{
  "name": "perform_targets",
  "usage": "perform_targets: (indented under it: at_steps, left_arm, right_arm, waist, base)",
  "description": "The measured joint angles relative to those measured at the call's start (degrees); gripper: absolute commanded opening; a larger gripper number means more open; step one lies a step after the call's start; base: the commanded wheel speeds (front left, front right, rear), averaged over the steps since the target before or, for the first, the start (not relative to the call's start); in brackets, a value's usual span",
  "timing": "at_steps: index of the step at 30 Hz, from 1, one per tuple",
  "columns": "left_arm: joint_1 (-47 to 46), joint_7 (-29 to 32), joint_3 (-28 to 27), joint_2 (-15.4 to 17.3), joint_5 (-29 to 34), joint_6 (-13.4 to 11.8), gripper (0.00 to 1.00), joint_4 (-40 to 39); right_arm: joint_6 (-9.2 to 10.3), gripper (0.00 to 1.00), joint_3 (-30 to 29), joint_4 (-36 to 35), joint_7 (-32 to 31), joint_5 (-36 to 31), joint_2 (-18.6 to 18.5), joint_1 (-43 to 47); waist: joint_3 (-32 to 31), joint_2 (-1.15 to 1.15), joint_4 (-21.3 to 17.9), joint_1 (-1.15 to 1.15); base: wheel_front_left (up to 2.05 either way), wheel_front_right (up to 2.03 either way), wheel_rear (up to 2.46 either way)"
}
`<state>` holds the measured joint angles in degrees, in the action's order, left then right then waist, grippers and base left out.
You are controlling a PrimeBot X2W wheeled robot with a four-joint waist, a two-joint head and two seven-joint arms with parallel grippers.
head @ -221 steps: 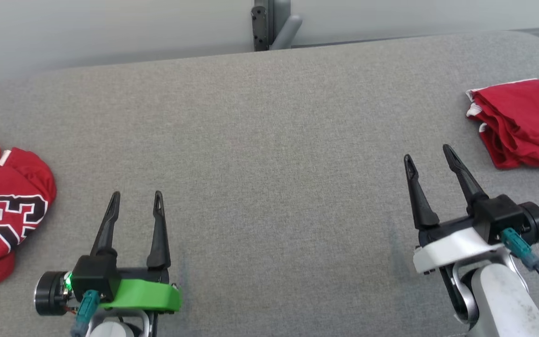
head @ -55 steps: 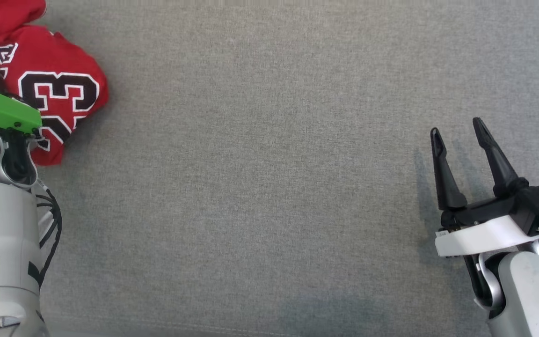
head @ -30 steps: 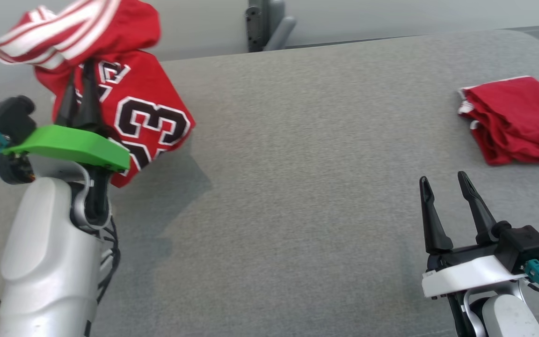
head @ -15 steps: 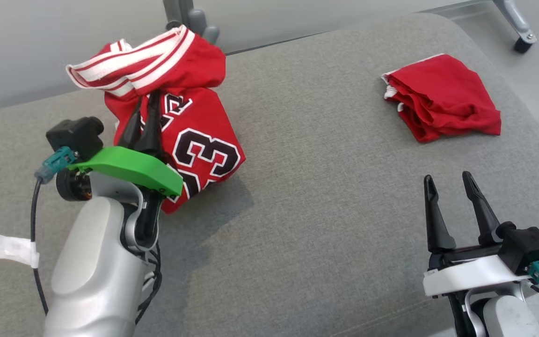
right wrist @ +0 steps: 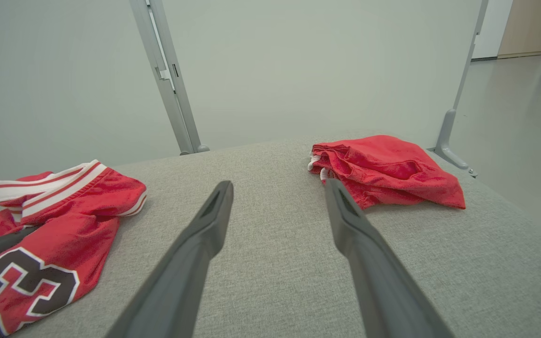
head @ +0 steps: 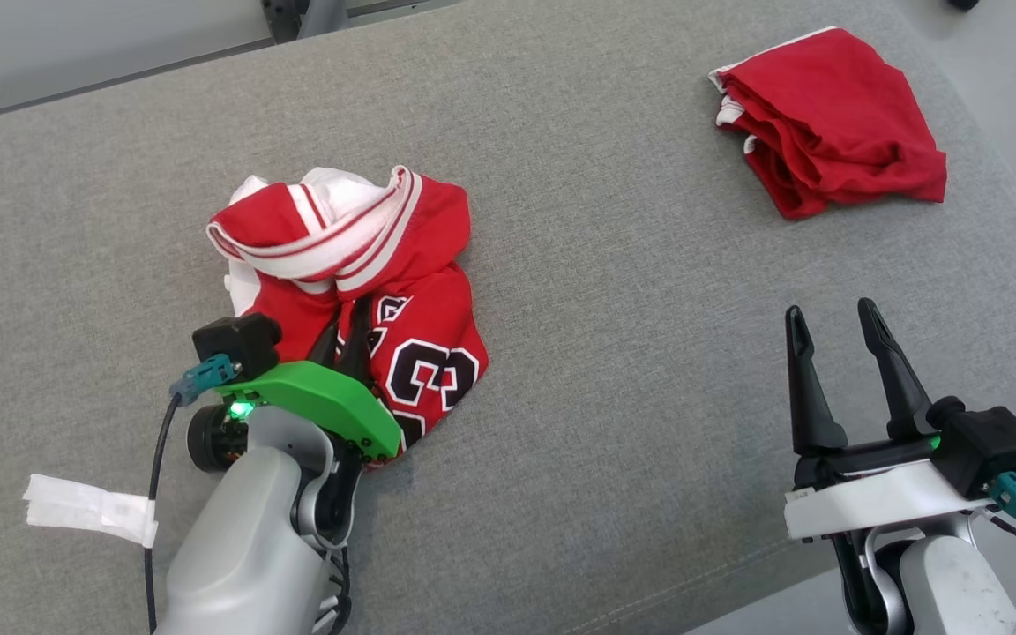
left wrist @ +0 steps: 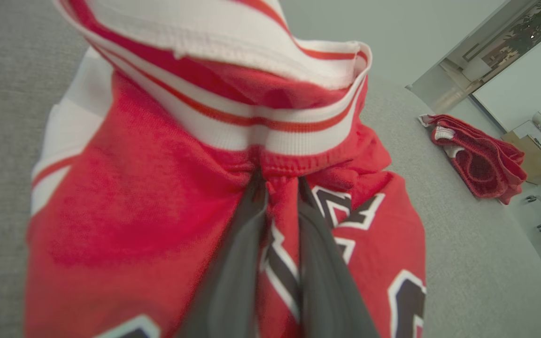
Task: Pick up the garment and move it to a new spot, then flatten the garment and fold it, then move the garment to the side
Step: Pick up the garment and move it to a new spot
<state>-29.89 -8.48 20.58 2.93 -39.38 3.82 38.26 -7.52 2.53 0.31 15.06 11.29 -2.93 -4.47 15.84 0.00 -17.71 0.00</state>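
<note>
- I judge the task to be in its first step: the garment point(head: 424, 339) is in the grip of my left tool point(head: 347, 310) and sits in a heap on the grey fabric-covered desk point(head: 614, 317), left of centre as the head camera sees it.
- The left tool's two dark fingers are drawn close together and clamped on a fold of red cloth just under the striped band; the left wrist camera shows the pinch close up point(left wrist: 279, 180).
- The release has not been made. Flattening, folding and the move to the side are all yet to come, as far as I can judge.
- My right tool point(head: 830, 310) hovers low over the desk's near right side with its fingers apart and nothing between them, well apart from the garment.
- The garment is a red sports jersey with black numerals outlined in white and a band of red and white stripes. It is crumpled, the band bunched on top, some white fabric showing behind, the numerals creased and partly hidden.
- A second red cloth point(head: 834, 123), loosely folded, lies at the far right of the desk, untouched.
</note>
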Motion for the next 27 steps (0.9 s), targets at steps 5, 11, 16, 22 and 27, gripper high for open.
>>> perform_targets:
  at_steps: [5, 11, 16, 22, 27]
  left_arm:
    - [0.02, -1.12, 4.39, -0.02, -1.37, 0.12, 1.00, 1.37]
    - [0.11, -4.66, 6.37, -0.11, -0.15, -1.34, 1.00, 0.98]
    - [2.30, -6.33, 4.94, 0.64, 3.16, -2.78, 1.00, -3.16]
    - [11.07, -6.48, -3.74, 2.49, 9.00, -4.34, 1.00, -14.75]
    - [20.00, -6.49, -11.09, 2.24, 14.99, -4.48, 1.00, -22.32]
  right_arm:
    - [0.00, 1.00, 0.73, 0.48, 0.00, -0.35, 0.03, -0.32]
    - [-0.01, 1.00, 1.62, 0.94, 0.00, -0.86, 0.05, 0.48]
    - [0.00, 1.00, 2.25, 1.01, 0.00, -0.02, 0.08, 1.92]
    - [0.00, 1.00, 3.90, 1.46, 0.00, 0.21, 0.10, 3.08]
    - [0.00, 1.00, 4.19, 1.40, 0.00, 0.33, 0.05, 4.69]
  waist:
    - [-0.51, 0.00, 0.44, 0.00]
    - [-3.11, 0.00, 1.25, 0.00]
    - [-6.44, 0.00, 2.68, 0.00]
    - [-9.79, 0.00, 5.75, 0.00]
    - [-12.20, 0.00, 8.60, 0.00]
  base:
    - [0.00, 0.00, 0.00]
    - [0.00, 0.00, 0.00]
    - [0.00, 0.00, 0.00]
    - [0.00, 0.00, 0.00]
    - [0.00, 0.00, 0.00]
